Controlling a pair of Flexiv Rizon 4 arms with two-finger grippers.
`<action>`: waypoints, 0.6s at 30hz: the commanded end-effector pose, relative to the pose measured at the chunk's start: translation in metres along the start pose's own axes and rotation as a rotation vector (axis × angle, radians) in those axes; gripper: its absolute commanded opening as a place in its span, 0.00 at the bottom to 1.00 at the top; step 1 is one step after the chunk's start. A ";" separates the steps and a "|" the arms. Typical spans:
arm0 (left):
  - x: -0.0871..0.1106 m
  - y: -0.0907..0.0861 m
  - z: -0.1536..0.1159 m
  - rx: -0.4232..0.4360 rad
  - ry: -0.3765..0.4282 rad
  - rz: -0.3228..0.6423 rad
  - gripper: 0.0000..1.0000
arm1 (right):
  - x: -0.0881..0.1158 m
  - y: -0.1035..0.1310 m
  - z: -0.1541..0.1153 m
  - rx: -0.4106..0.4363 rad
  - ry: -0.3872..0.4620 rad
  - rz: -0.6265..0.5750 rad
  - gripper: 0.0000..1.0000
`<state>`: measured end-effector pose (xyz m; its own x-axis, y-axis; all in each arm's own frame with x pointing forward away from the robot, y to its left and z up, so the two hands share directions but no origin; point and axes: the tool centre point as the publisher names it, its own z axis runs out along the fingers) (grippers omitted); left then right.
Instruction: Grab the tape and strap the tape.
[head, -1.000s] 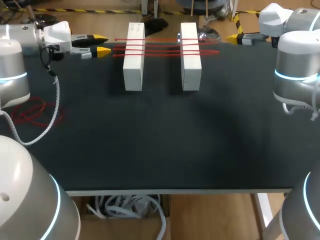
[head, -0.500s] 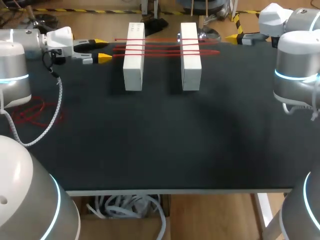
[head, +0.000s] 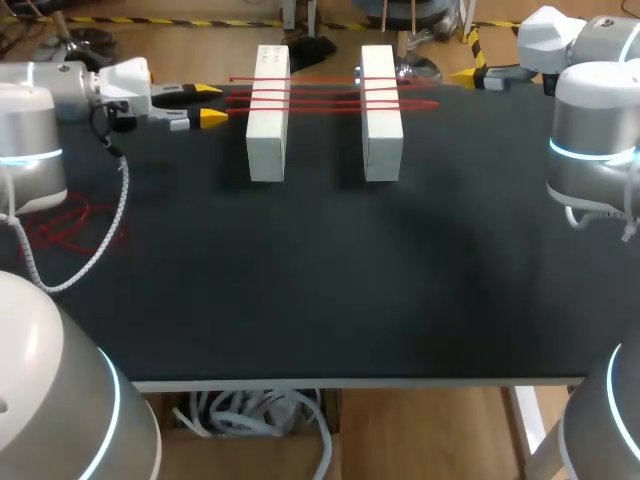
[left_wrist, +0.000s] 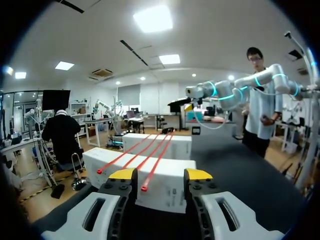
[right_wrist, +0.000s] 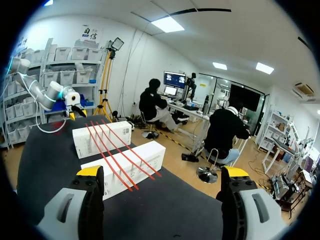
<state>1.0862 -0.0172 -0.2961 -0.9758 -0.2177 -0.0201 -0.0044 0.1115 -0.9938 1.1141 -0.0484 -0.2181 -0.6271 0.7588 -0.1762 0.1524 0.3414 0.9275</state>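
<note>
1. Count: two white blocks (head: 268, 130), and four red tapes (left_wrist: 154, 170) laid across both. One loose red bundle (head: 70, 225) lies near left.
2. My left gripper (head: 210, 103) sits just left of the tape ends, fingers apart, empty. My right gripper (right_wrist: 162, 172) sits right of them, spread wide, empty.
3. Surface: black table (head: 320, 280).

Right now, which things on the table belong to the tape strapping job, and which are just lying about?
Job in hand:
- four red tapes, laid across both blocks
- left white block
- right white block

Lying about:
- loose red tangle, off to the left of the blocks, touching neither
</note>
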 end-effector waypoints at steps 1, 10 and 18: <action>-0.007 0.006 0.004 0.011 0.011 -0.001 0.35 | -0.001 0.000 0.000 0.000 0.002 0.000 1.00; -0.011 0.013 0.007 0.012 0.017 -0.013 0.39 | -0.001 0.000 0.000 0.000 0.002 0.000 1.00; -0.012 0.019 0.011 0.017 0.024 -0.027 0.36 | -0.001 0.000 0.000 0.000 0.002 0.000 1.00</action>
<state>1.0960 -0.0224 -0.3113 -0.9786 -0.2057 0.0072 -0.0275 0.0961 -0.9950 1.1141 -0.0484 -0.2181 -0.6271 0.7588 -0.1762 0.1524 0.3414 0.9275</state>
